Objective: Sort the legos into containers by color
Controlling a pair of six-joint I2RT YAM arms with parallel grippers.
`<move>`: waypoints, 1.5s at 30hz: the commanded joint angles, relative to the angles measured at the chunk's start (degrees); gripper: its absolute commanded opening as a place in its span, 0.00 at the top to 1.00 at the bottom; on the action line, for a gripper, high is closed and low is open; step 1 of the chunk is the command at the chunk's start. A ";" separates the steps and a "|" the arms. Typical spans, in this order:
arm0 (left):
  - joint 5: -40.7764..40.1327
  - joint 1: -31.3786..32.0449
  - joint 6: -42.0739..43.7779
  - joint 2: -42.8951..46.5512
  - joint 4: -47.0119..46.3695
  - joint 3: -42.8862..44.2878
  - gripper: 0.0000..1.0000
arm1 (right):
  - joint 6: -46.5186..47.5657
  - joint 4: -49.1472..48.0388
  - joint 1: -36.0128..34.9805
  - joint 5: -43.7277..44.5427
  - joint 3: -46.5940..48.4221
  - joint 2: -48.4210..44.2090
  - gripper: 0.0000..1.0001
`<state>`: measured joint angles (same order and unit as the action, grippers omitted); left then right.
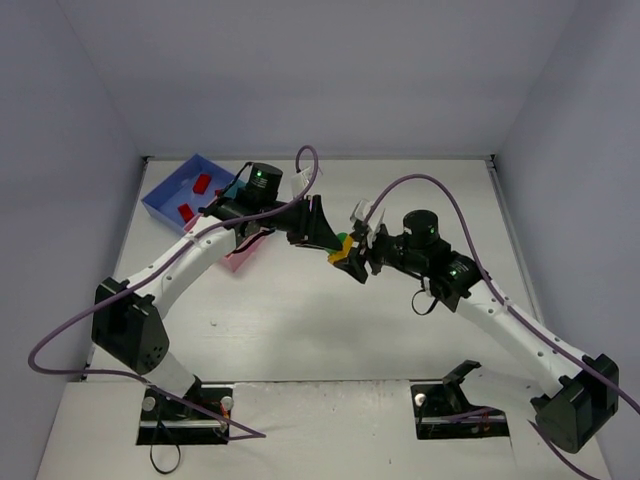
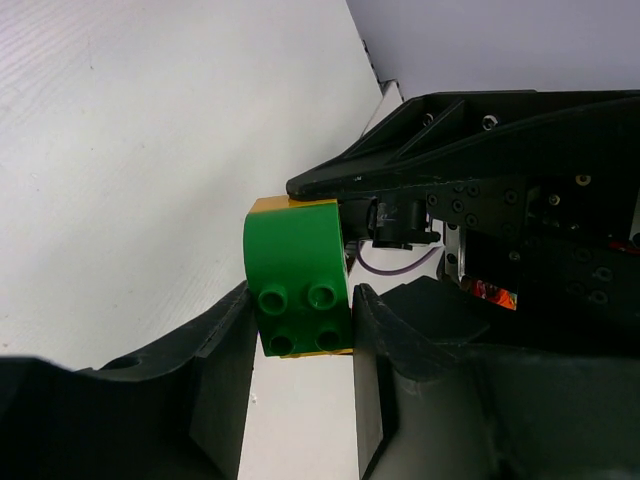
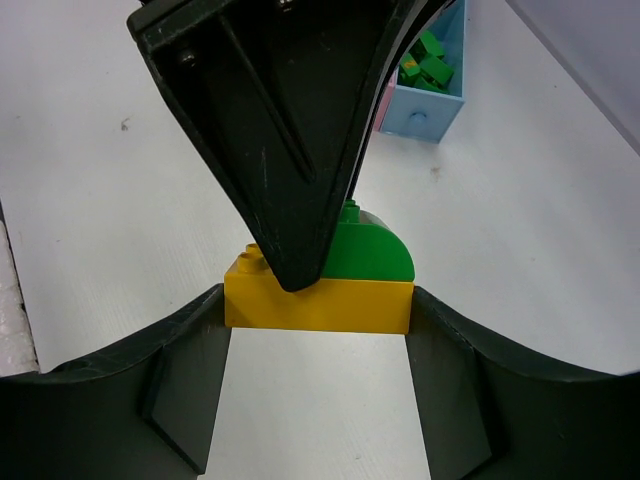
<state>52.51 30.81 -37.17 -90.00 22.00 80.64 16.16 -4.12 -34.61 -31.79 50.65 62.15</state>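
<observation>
Black-fingered, the right claw (image 3: 318, 335) pinches a yellow brick (image 3: 318, 303) by its ends at mid-table. Stuck on top of it, a green brick (image 2: 297, 265) is squeezed between the left claw (image 2: 300, 325) fingers. Farther off at ten o'clock, the tray (image 1: 166, 198) holds red bricks (image 1: 202, 183) in its blue bin.

Overhead view: we see a white worktop (image 1: 300, 330) enclosed on three sides by plain pale grey-lilac panels, namely a back wall (image 1: 320, 70), a left wall (image 1: 50, 200) and a right wall (image 1: 585, 170). A dark seam (image 1: 400, 156) runs where the worktop meets the back wall. Near the front edge we note a straight joint, beyond which lies a paler front strip (image 1: 320, 420). In the right wrist view, we mark a few small dark specks (image 3: 125, 124) on the otherwise uniform matte surface.
</observation>
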 commanded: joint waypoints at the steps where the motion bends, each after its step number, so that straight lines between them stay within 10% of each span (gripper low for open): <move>1: -0.39 -0.66 0.08 2.46 -5.21 0.92 0.90 | -0.17 -3.62 -0.81 -1.78 -0.55 -2.65 0.98; 30: -0.04 -11.29 4.73 3.77 0.23 3.12 0.93 | -4.56 -3.70 -0.72 7.53 -5.83 -4.14 1.00; 45: -29.91 -17.18 20.99 1.68 5.69 7.25 0.93 | -7.29 -4.05 -0.37 11.31 -4.60 -1.77 1.00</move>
<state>30.79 14.39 -20.78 -87.57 30.02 84.47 9.82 -4.01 -34.96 -21.52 42.89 60.07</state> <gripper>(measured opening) 0.318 0.606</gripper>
